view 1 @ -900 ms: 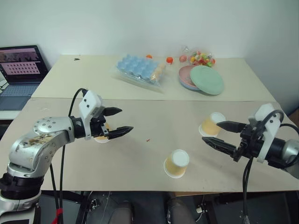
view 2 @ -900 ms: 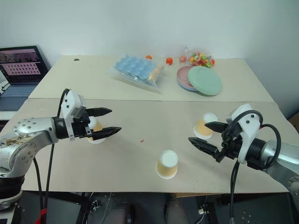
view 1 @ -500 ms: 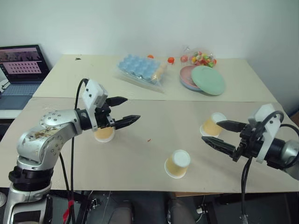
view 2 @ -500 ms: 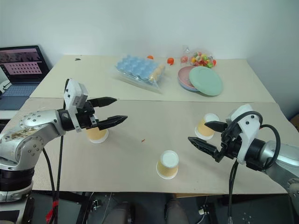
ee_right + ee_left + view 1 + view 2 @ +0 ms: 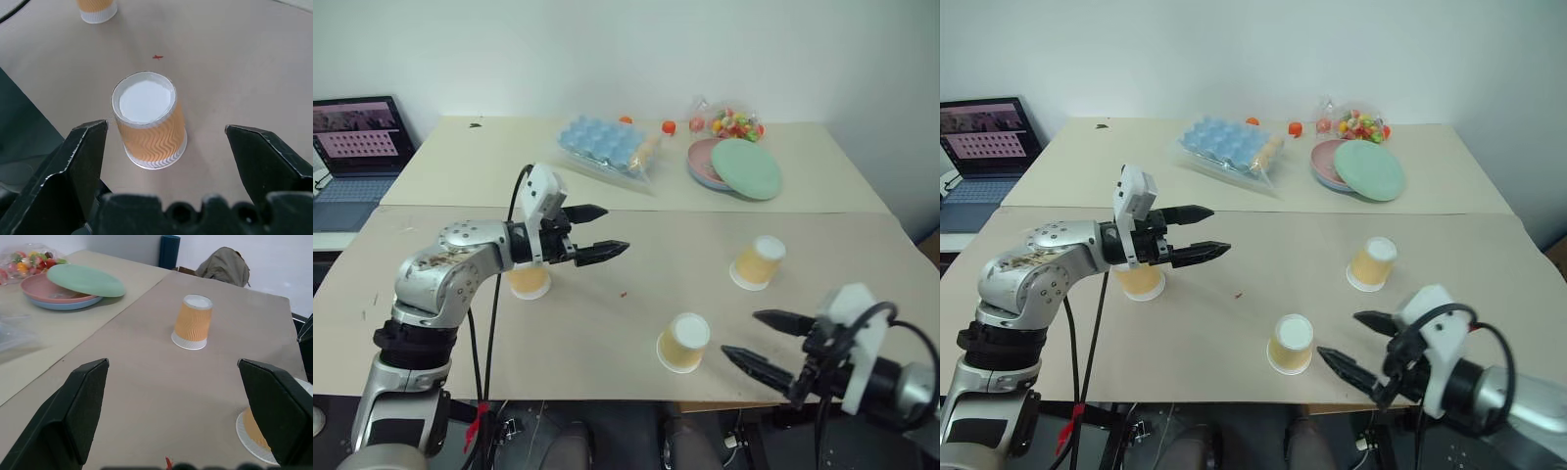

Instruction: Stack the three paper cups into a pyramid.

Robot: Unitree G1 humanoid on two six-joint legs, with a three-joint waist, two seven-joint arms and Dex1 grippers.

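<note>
Three paper cups stand upside down on the table, each apart from the others. One cup [image 5: 684, 342] is near the front edge, in the middle. A second cup [image 5: 757, 261] stands toward the right edge. The third cup [image 5: 529, 282] sits on the left side, just under the left gripper [image 5: 597, 232]. That gripper hangs above the table with its fingers spread wide — it holds nothing. The right gripper [image 5: 764, 342] is by the front edge beside the middle cup — also wide open and empty.
</note>
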